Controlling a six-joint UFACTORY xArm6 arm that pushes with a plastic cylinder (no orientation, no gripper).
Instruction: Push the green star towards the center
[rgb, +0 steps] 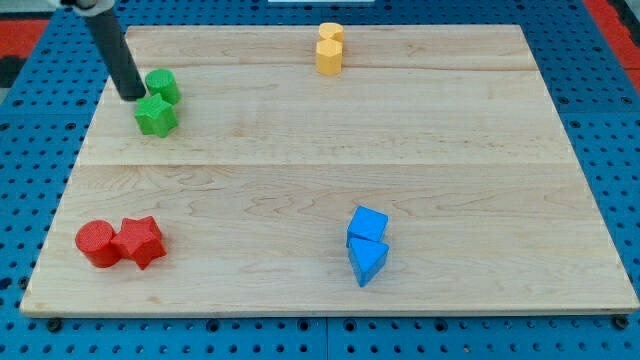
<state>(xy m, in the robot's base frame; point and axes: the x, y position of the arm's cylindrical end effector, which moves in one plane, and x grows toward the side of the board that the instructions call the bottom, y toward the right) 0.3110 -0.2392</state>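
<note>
We are working with no claw at all, only a dark rod, so it is neither open nor closed and is holding nothing; my tip (133, 97) is resting on the wooden board (330, 180), touching or very nearly touching the upper-left edge of the green star (156, 116). Taking the star as our landmark, it is sitting near the board's upper-left corner, far from the middle of the board. The other green block (162, 86), rounded in shape as far as we can tell, is sitting just above and slightly right of the star, touching it or nearly so, and is lying just right of the rod. Well below the star, near the lower-left corner, the red star (140, 241) and the red cylinder (96, 243) are lying side by side and touching, the cylinder to the view's left. Far to the star's right and a little higher, by the top edge, two yellow blocks (330, 47) are standing pressed together, shapes hard to make out. Far to the star's lower right, the blue cube (368, 225) is touching the blue wedge (367, 261) below it.
</note>
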